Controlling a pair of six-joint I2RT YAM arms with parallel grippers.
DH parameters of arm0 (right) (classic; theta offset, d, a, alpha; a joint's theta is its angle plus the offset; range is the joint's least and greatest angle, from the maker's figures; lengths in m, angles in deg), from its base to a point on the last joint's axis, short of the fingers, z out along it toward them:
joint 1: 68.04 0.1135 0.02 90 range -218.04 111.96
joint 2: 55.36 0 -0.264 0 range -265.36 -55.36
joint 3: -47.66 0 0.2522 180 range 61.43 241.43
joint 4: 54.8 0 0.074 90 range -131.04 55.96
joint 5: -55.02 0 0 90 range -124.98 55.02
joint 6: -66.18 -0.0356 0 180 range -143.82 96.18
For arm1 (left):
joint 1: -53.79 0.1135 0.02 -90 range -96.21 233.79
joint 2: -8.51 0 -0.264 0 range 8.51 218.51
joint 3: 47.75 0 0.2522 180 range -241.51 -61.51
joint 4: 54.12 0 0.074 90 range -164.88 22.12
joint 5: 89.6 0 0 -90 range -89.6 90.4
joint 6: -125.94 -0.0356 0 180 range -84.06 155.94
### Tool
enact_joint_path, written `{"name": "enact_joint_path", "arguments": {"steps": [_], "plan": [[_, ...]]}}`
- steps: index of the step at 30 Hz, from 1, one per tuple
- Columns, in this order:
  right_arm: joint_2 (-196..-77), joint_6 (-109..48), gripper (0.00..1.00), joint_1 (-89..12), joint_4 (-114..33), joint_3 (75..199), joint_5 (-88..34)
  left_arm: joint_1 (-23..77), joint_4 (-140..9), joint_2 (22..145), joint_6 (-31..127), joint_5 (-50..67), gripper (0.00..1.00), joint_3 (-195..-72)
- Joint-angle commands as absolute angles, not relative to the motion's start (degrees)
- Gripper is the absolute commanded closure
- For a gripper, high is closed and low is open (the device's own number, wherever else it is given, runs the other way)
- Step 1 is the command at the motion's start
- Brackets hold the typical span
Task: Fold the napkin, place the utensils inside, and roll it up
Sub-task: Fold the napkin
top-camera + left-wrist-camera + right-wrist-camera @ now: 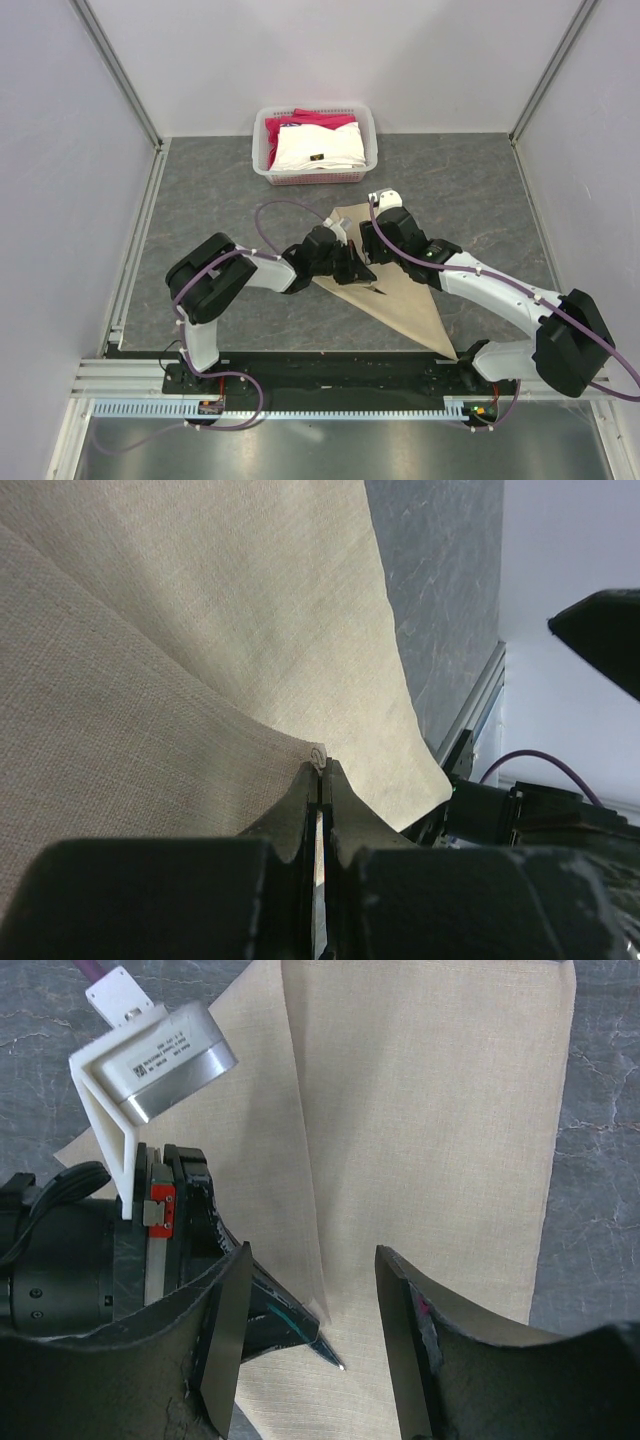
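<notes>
The napkin lies folded roughly into a triangle, left tool pinching its top layer, right tool open and empty; placing utensils and rolling remain.

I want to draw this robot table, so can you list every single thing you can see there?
basket: one, white, back middle of the table.
white cloth: one, white, folded, in the basket.
pink-red cloth: one, pink-red, folded, in the basket behind the white cloth.
napkin: one, tan, folded over, middle of the table.
table: one, grey stone look, under everything.
left gripper: one, black, shut on the napkin's edge.
right gripper: one, black, open, above the napkin.
</notes>
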State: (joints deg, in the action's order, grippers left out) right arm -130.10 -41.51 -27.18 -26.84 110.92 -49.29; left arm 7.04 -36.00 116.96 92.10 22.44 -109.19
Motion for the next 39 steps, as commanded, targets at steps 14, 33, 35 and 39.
{"name": "enact_joint_path", "arguments": {"steps": [14, 33, 35, 39], "plan": [[-131.29, -42.72, 0.39, -27.34, -27.59, 110.64, -49.31, 4.21, -35.62, 113.81, 92.28, 20.79, 0.98, -106.16], [-132.26, -43.07, 0.39, -27.34, -27.68, 110.73, -49.83, 3.95, -38.69, 109.86, 90.00, 23.07, 0.52, -104.93], [-131.74, -43.16, 0.39, -27.43, -27.50, 110.82, -49.83, 3.95, -39.66, 107.05, 89.29, 22.72, 0.36, -104.58], [-131.56, -42.98, 0.39, -27.34, -27.24, 111.61, -50.18, 4.13, -44.39, 101.16, 86.40, 22.11, 0.26, -103.96]]}}
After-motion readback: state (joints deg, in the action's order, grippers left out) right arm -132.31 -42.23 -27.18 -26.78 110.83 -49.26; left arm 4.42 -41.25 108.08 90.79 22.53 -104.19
